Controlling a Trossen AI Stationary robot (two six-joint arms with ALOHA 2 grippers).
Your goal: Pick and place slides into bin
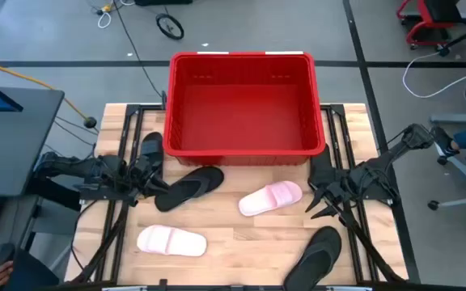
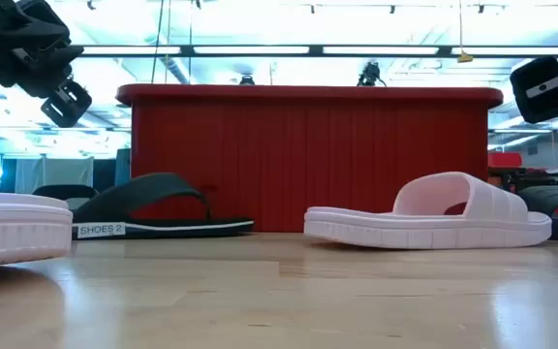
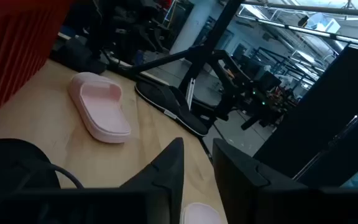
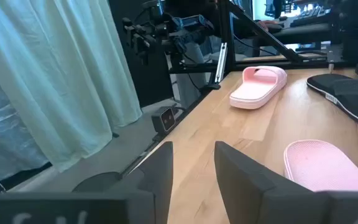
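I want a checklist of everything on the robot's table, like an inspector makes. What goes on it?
Surface: wooden table, bare between the shoes.
Job's things: red bin at the far edge, nothing seen inside. Six slides outside it: pink slide mid-table, pink slide front left, black slide below the bin, black slide front right, one dark slide on each side of the bin.
Grippers: left gripper open, at the black slide's heel; right gripper open, beside the mid-table pink slide. Neither holds anything.
Cables: yellow cable and white cable on the floor.
Surroundings: red chair base, small wheel.
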